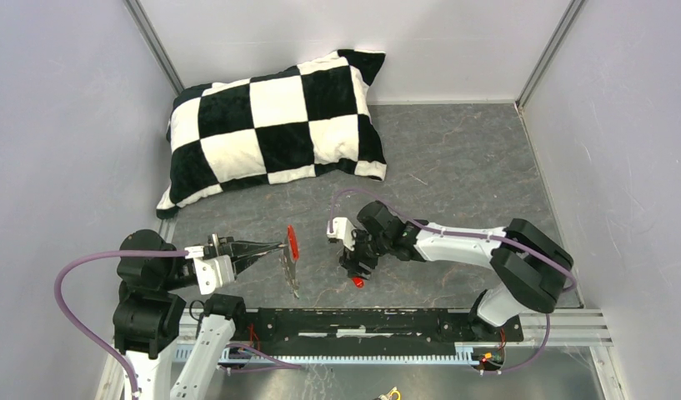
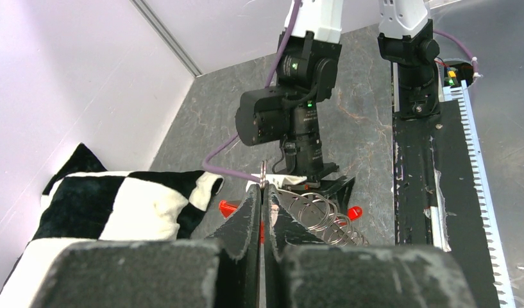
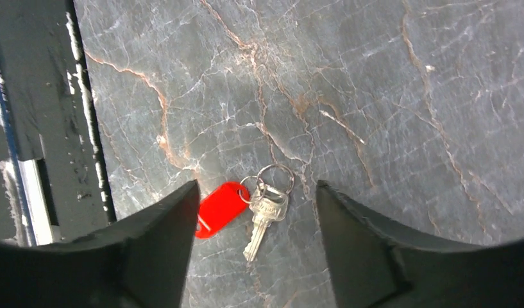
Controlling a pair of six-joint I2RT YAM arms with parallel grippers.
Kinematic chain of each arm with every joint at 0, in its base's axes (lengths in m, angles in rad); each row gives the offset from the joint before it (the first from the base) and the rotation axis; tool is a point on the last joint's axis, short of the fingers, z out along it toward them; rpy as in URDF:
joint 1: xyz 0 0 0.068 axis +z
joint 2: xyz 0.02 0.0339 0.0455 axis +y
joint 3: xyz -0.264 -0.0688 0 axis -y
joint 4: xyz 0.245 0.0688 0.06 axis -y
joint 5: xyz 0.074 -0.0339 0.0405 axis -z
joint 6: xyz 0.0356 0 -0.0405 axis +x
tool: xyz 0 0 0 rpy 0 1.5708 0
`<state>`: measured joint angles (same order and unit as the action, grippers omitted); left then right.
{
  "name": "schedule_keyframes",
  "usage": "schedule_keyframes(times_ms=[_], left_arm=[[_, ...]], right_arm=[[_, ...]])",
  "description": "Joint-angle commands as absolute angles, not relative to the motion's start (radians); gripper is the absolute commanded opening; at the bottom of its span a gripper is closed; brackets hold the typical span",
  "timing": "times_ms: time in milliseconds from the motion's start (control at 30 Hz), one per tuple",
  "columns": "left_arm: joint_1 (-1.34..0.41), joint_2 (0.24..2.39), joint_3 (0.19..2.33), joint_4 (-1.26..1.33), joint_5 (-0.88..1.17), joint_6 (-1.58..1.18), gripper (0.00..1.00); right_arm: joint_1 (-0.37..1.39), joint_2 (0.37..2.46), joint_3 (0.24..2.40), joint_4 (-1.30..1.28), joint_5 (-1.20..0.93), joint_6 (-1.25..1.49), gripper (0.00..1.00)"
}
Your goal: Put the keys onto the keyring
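As seen from above, the left end effector (image 1: 280, 247) points sideways over the counter (image 1: 453, 167) toward the right arm, lifted clear of the surface. It is clenched: its wrist view shows both fingers (image 2: 249, 218) pressed flat together, with a thin sliver of metal poking up from the seam. It is grasping the keyring (image 1: 292, 267). The red fob (image 1: 292, 240) stands on edge just past the fingertips. The silvery part hangs down from them, and in the wrist view it reads as loops of wire just ahead and to the right. Chain or coil, cannot tell.

The right end effector (image 3: 256, 187) is released, fingers spread wide and aimed down at the counter. A silver key (image 3: 262, 221) lies flat on the counter directly beneath the gap, touching neither finger. A small split ring (image 3: 275, 174) sits at its head. A red tag (image 3: 220, 208) on the same ring lies toward the finger at the left of that view, its end right at that finger's edge; contact unclear.

The key and the keyring are apart, the key under the right end effector and the keyring held in the left. The two end effectors are near each other and not touching.

A checkered pillow (image 1: 274, 125) lies well beyond the left end effector, against the far wall.
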<state>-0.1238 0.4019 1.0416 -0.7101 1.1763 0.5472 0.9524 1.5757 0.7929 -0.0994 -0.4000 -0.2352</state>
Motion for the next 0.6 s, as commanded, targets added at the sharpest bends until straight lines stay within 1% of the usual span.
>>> schedule_keyframes(times_ms=[0, 33, 200, 333, 400, 433, 467, 533, 567], left_arm=[[-0.118, 0.393, 1.067, -0.702, 1.162, 0.563, 0.02], [-0.118, 0.394, 1.066, -0.702, 1.162, 0.564, 0.02], [-0.118, 0.396, 1.065, -0.701, 1.161, 0.568, 0.02], [-0.118, 0.394, 1.069, -0.701, 1.153, 0.564, 0.02], [-0.118, 0.394, 1.073, -0.701, 1.148, 0.565, 0.02], [-0.118, 0.393, 1.076, -0.701, 1.146, 0.566, 0.02], [-0.118, 0.395, 1.077, -0.702, 1.146, 0.566, 0.02], [-0.118, 0.394, 1.081, -0.702, 1.147, 0.568, 0.02], [-0.118, 0.395, 1.081, -0.702, 1.146, 0.567, 0.02]], right_arm=[[0.948, 1.48, 0.745, -0.022, -0.38, -0.222, 0.87], [0.948, 1.477, 0.743, -0.023, -0.388, -0.222, 0.98], [0.952, 1.481, 0.73, -0.039, -0.397, -0.24, 0.98], [0.942, 1.398, 0.74, -0.052, -0.358, -0.217, 0.98], [0.914, 1.315, 0.721, -0.013, -0.41, -0.15, 0.98], [0.899, 1.267, 0.683, 0.087, -0.438, -0.068, 0.98], [0.896, 1.217, 0.621, 0.177, -0.4, 0.041, 0.98], [0.896, 1.191, 0.578, 0.212, -0.333, 0.127, 0.98], [0.895, 1.221, 0.587, 0.202, -0.374, 0.114, 0.98]])
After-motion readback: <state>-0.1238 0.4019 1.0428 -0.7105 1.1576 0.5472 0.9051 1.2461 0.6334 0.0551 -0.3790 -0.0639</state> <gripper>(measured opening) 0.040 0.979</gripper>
